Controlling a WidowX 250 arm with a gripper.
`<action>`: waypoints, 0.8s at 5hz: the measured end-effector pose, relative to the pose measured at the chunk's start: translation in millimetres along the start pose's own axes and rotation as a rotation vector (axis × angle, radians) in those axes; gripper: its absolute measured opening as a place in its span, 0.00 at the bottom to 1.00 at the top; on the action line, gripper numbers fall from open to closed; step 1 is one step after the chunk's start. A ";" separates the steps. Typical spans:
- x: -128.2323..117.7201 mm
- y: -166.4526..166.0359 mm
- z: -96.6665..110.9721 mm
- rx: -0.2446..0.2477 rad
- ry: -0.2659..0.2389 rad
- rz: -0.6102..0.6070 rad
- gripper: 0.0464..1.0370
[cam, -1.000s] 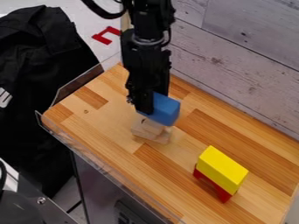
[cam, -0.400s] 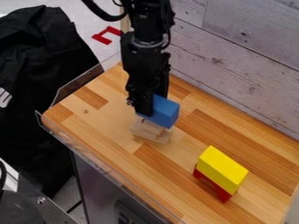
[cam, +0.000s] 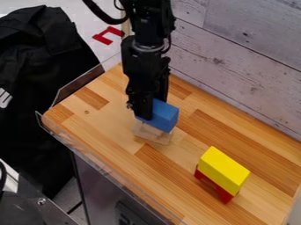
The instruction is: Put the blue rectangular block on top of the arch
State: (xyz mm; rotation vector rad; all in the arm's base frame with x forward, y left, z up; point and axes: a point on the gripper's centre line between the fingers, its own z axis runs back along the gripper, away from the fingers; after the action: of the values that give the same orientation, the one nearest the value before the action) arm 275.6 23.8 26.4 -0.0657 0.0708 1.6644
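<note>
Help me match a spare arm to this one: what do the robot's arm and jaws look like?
The arm is black, with bulky, segmented joints and a rounded, greyish rim partway down. A thick black cable loops out at its upper left. The jaws are black too, dark and angular.

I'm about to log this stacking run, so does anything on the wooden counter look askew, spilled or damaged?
Nothing stands out as odd: the yellow rectangular block sits on the red arch, and the black gripper holds the blue rectangular block over the pale wooden piece. I can't tell whether those last two touch.
</note>
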 end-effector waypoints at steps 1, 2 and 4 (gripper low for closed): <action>1.7 1.1 -4.6 0.015 -0.008 -0.003 0.52; 2.2 1.1 -4.6 0.015 -0.011 -0.006 0.57; 2.1 2.6 -1.7 0.026 -0.020 -0.020 0.97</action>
State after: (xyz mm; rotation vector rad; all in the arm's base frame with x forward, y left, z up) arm 272.8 25.5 24.6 -0.0302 0.0761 1.6437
